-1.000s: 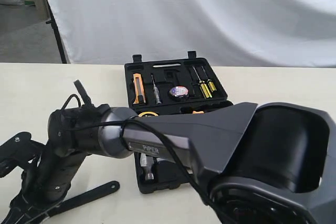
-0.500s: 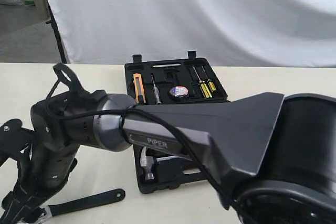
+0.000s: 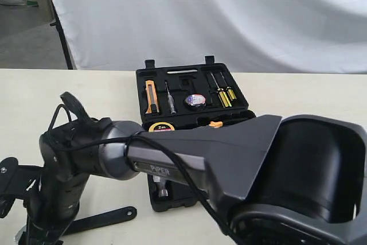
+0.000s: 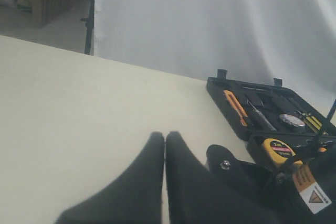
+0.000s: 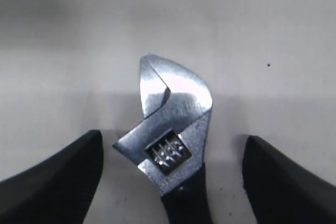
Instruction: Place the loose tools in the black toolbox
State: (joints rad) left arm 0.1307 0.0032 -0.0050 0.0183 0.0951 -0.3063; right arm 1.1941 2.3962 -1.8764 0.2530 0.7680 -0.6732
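The silver adjustable wrench (image 5: 173,124) lies flat on the table. Its head sits between the two spread fingers of my right gripper (image 5: 172,139), with a gap on each side. In the exterior view its black handle (image 3: 106,219) and a bit of its silver head show, sticking out from under the right arm's wrist (image 3: 69,170) at the front left. The black toolbox (image 3: 172,78) lies open behind. The tape roll (image 3: 195,100) rests in its far half, and a steel hammer head (image 3: 162,187) shows in its near half. My left gripper (image 4: 165,140) is shut, holds nothing and hovers over bare table.
A yellow tape measure (image 3: 162,126), an orange-handled tool (image 3: 216,123), an orange knife (image 3: 150,97) and screwdrivers (image 3: 223,94) sit in the toolbox. The right arm's bulky body (image 3: 275,164) blocks most of the near half. A white cloth hangs behind the table.
The right wrist turned, staying at about the same height over the wrench's head end. The wrench handle shifted slightly toward the table front.
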